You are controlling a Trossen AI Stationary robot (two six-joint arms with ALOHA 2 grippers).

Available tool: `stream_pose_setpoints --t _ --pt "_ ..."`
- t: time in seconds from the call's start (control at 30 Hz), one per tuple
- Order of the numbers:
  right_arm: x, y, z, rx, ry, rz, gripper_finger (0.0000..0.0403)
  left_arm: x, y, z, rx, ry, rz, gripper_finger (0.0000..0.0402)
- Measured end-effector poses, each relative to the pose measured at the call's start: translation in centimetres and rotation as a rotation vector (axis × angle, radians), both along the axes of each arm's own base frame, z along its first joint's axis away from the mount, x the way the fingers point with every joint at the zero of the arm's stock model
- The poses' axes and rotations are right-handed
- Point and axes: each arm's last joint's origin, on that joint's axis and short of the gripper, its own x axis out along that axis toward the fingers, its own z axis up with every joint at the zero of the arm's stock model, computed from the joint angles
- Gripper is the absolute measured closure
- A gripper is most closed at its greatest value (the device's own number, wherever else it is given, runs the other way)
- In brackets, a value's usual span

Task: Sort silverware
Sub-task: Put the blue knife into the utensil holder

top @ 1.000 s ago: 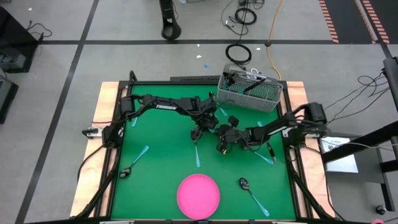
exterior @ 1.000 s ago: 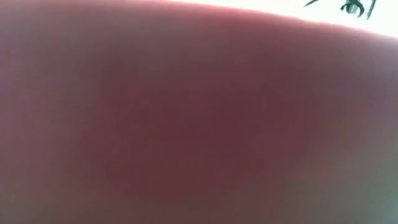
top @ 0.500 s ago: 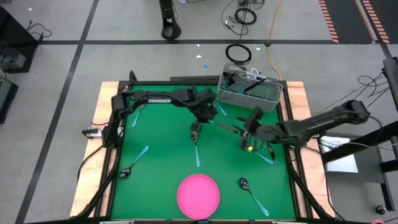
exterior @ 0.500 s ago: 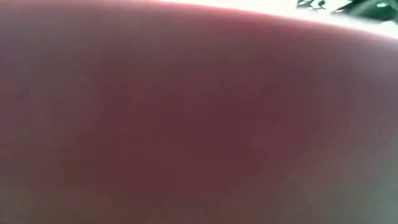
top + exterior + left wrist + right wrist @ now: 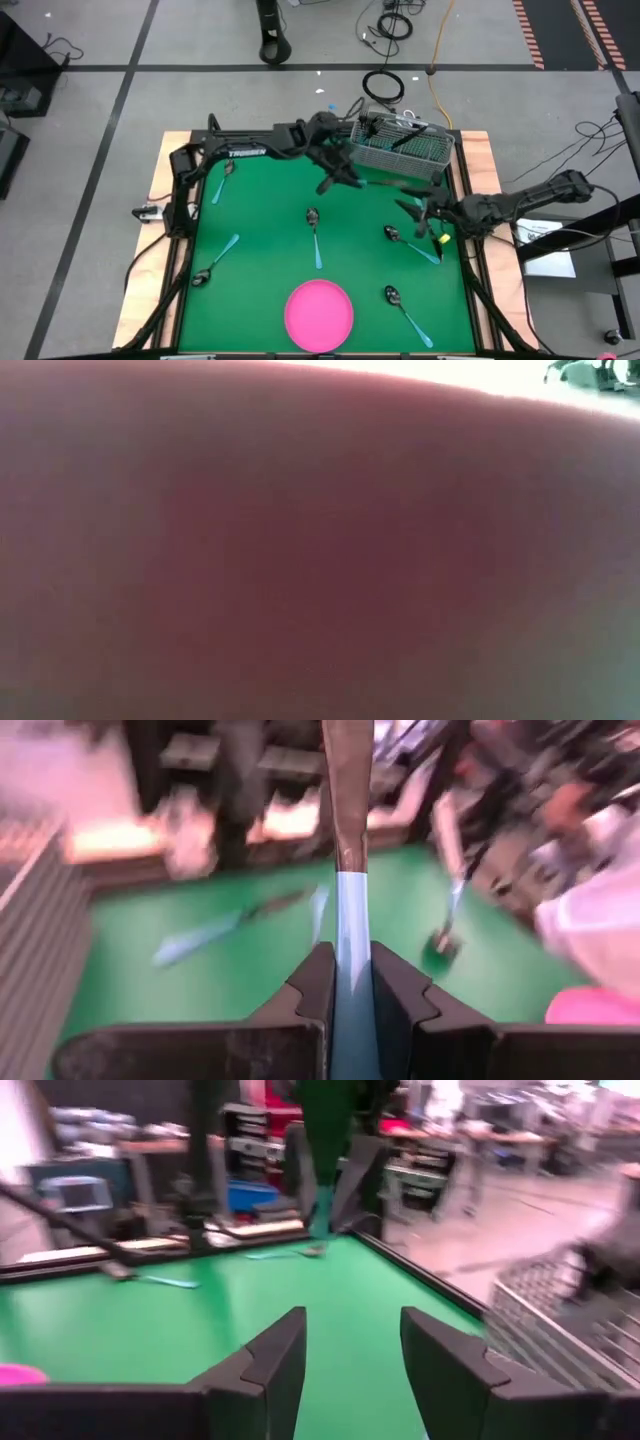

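Observation:
My left gripper [image 5: 340, 178] is out over the table's far middle, just on the near-left side of the grey wire basket [image 5: 400, 148]. It is shut on one utensil [image 5: 388, 186], which points toward the table's right. In the left wrist view this utensil [image 5: 345, 810] has a light-blue handle and a dark metal front. My right gripper [image 5: 418, 222] hovers open near the right edge, and nothing shows between its fingers [image 5: 275, 1355]. Several spoons lie flat on the green mat: one at the middle [image 5: 315, 235], one by the right gripper [image 5: 410, 243], one near right [image 5: 408, 318], one near left [image 5: 215, 262]. My left gripper pinches the utensil's light-blue handle [image 5: 350, 920] between its two fingers [image 5: 312, 985]. The fingers lie along the handle, and the dark metal end sticks out ahead of them. The utensil is lifted clear of the mat and lies roughly level, pointing to the table's right.
A round pink plate [image 5: 320, 313] sits at the near middle and fills the low view [image 5: 300, 560]. The basket [image 5: 560, 1325], holding dark utensils, stands at the far right corner. Another utensil [image 5: 222, 180] lies beside the left arm at far left. Bare green mat [image 5: 260, 210] lies left of centre.
My left gripper has risen from the table's middle and swung toward the far right, up to the basket, carrying the utensil with it. My right gripper has pulled away from the middle toward the right edge, uncovering the spoon head by it.

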Motion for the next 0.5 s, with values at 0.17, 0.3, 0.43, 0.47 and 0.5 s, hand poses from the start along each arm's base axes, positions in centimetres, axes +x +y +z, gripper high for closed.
stream_pose_setpoints --t 0.17,0.3,0.43,0.47,0.5 --pt "-0.3 0.1 0.4 -0.052 -0.023 0.066 0.0252 1.3 -1.9 -0.4 -0.092 -0.17 -0.107 0.0364" --pt "-0.3 0.1 0.9 -0.081 -0.062 0.078 0.0251 2.4 -4.1 -1.6 -0.182 -0.285 -0.144 0.0364" --pt "-0.2 0.5 1.6 -0.088 -0.137 0.203 0.0251 4.2 -6.9 -3.9 -0.263 -0.316 -0.082 0.0364" --pt "-0.2 0.6 1.8 -0.087 -0.157 0.229 0.0251 4.6 -7.3 -4.3 -0.271 -0.322 -0.026 0.0364" --pt "-0.1 0.6 1.9 -0.084 -0.17 0.25 0.0251 4.9 -7.6 -4.6 -0.272 -0.326 0.03 0.0364"
